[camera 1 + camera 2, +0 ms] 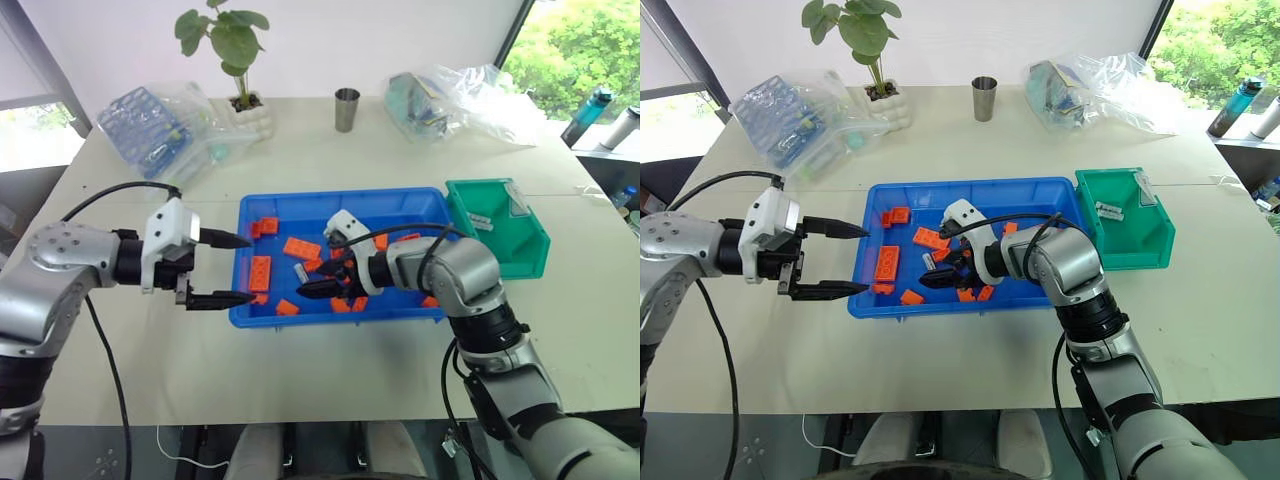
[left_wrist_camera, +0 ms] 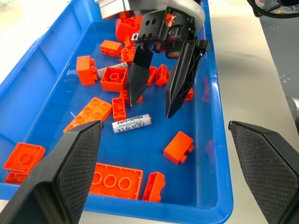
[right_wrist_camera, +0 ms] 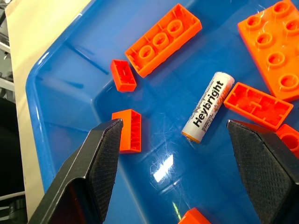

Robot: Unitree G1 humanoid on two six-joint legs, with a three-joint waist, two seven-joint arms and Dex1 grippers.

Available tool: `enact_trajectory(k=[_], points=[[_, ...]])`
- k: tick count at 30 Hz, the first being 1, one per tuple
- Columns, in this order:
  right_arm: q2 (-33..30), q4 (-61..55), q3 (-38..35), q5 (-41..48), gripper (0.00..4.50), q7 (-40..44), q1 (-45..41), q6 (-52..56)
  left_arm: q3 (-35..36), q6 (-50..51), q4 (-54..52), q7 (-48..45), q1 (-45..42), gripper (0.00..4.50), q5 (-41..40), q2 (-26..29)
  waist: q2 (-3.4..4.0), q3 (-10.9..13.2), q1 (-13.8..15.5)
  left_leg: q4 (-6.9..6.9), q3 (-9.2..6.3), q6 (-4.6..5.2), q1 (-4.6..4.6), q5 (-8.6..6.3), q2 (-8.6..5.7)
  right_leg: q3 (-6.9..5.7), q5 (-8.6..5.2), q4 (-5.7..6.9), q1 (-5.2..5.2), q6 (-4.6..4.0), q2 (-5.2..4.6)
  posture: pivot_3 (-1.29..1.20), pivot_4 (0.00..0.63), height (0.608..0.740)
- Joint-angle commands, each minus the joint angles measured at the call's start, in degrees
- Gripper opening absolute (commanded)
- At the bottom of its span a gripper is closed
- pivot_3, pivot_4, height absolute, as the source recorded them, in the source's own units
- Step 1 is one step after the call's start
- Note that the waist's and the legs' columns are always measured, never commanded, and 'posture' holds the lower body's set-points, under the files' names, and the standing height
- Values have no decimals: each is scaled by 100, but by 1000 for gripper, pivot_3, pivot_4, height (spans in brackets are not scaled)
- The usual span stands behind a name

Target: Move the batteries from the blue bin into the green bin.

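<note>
Right wrist: battery (image 3: 207,107) lies clear

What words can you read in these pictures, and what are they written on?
"Heybright": black letters along the battery lying in the blue bin.
Small orange print beside that word on the same battery: too small to read.
Labels on the batteries in the green bin: too small to read.
Print on the wrapped things at the table's far side: too blurred to read.
</note>
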Motion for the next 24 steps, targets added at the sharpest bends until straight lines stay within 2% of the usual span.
enact_trajectory(k=[1, 7, 8, 10, 16, 24], points=[[158, 372, 302, -47, 3646, -88, -183, -366, 62, -102, -28, 33, -97, 4500, 21, -42, 0, 0, -9, 0, 0, 0, 0, 0, 0, 0, 0, 0, 0, 0, 0, 0, 150, 716], [304, 1164, 655, -363, 3646, -196, -376, -1132, 83, -10, -117, 69, -137, 4500, -27, -43, -1, 0, -15, 0, 0, 0, 1, 0, 0, 0, 0, 1, 0, 0, 1, 0, 150, 716], [310, 1210, 692, -379, 3418, -187, -390, -1193, 101, 2, -128, 59, -127, 4500, -44, -27, -1, -1, -16, 0, 0, 0, 1, 0, 0, 0, 0, 1, 0, 0, 1, 0, 150, 716], [250, 1172, 801, -411, 2802, -133, -365, -1308, 128, 32, -146, 49, -117, 4500, -68, -5, -1, -1, -15, 0, 0, 0, 1, 0, 0, 0, 0, 1, 1, 0, 1, 0, 150, 716], [117, 906, 888, -374, 43, -38, -260, -1356, 114, 80, -154, 61, -159, 4500, -64, -22, -1, -1, -17, 0, 0, 0, 1, 0, 0, 0, 0, 1, 0, 0, 0, 0, 150, 716], [162, 418, 702, -116, 43, -95, -342, -968, -15, 74, -21, 10, -317, 4500, -28, -90, -1, -1, -16, 1, -1, 0, 1, 0, 0, 0, 0, 1, 1, 0, 0, 0, 150, 716]])
